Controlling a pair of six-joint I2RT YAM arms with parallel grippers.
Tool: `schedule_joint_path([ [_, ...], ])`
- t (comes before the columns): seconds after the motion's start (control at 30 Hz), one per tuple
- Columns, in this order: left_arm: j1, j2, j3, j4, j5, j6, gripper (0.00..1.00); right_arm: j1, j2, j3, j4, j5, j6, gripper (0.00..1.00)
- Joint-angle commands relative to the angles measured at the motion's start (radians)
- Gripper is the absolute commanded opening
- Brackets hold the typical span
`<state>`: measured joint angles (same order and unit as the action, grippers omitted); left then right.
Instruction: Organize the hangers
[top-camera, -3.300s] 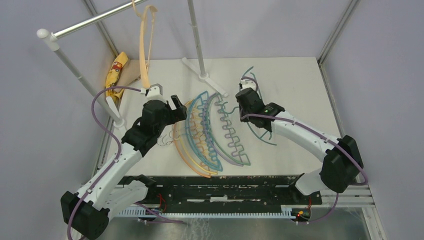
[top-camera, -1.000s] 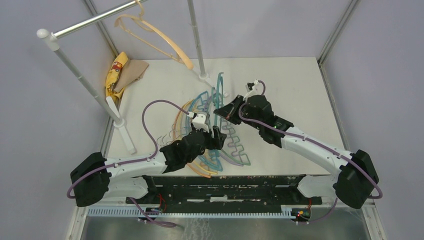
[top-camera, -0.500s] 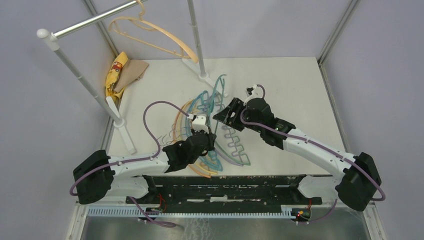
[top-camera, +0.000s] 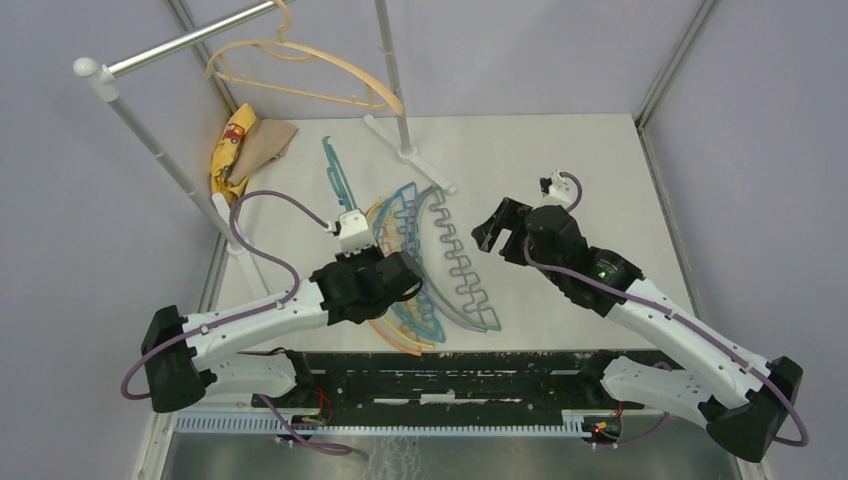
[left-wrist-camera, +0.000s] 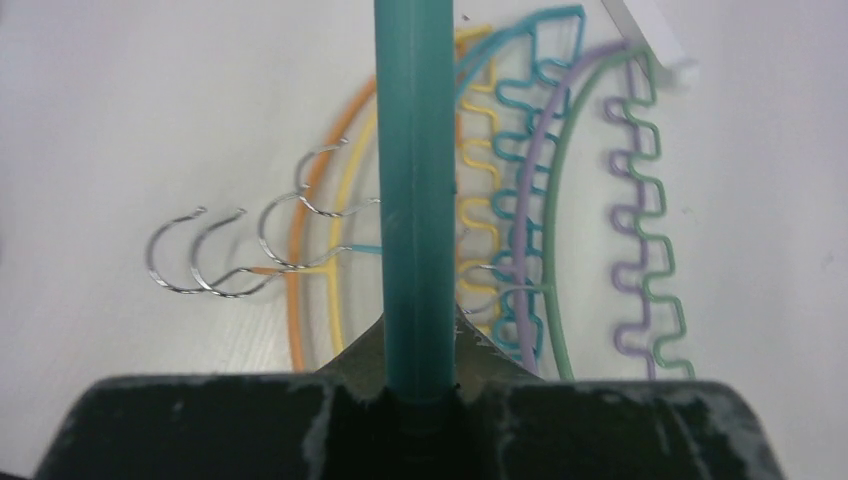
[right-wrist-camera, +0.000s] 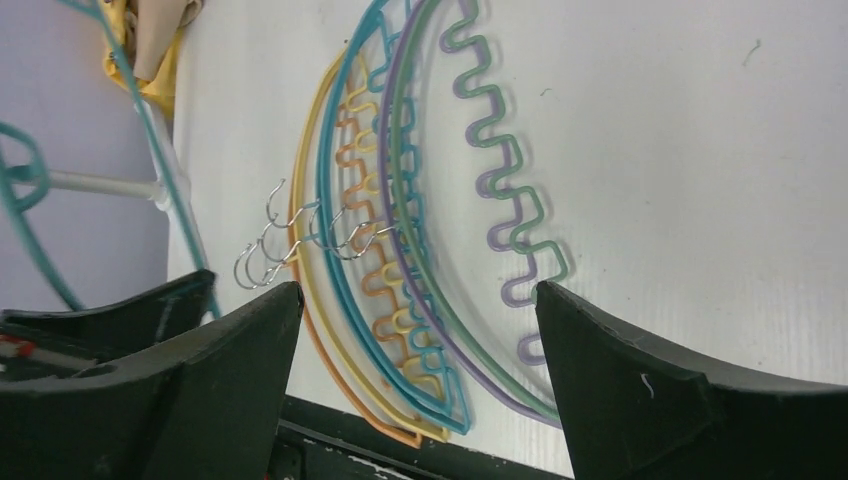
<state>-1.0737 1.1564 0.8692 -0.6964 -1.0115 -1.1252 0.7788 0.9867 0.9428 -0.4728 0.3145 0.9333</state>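
A teal hanger sticks out from my left gripper, lifted over the table's left half. In the left wrist view its thick teal bar runs straight up from the shut left gripper. Several hangers in orange, yellow, teal, purple and green lie stacked mid-table, their hooks to the left. An orange hanger hangs on the rack pole. My right gripper stands open and empty to the right of the pile; it shows as the right gripper above the pile.
A yellow and tan cloth lies at the back left by the rack's slanted leg. The second rack upright and its foot stand behind the pile. Metal frame posts mark the table's corners.
The right gripper opened, let go of the teal hanger and drew back to the right. The left gripper shut on that hanger and carried it left. The orange hanger swung on the pole.
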Motion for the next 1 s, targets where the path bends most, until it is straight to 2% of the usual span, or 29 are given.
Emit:
schedule_joint_path([
  [0.0,-0.001,0.062,0.146,-0.514,-0.249,-0.457,0.03,0.001,-0.007,0.051,-0.057,0.053,-0.052,0.95],
  [0.1,0.014,0.108,0.227,-0.716,-0.292,-0.618,0.03,0.0,0.0,0.066,-0.072,0.046,-0.066,0.94],
  [0.23,0.104,0.12,0.3,-0.754,-0.309,-0.565,0.03,-0.001,0.004,0.088,-0.091,0.047,-0.089,0.94],
  [0.43,0.226,0.07,0.368,-0.61,-0.321,-0.313,0.03,-0.011,0.022,0.121,-0.116,0.053,-0.113,0.95],
  [0.7,0.359,0.05,0.439,-0.256,-0.293,0.149,0.03,-0.035,0.059,0.155,-0.115,0.023,-0.135,0.95],
  [0.97,0.41,0.102,0.592,-0.13,-0.307,0.389,0.03,-0.08,0.092,0.185,-0.113,-0.022,-0.148,0.95],
])
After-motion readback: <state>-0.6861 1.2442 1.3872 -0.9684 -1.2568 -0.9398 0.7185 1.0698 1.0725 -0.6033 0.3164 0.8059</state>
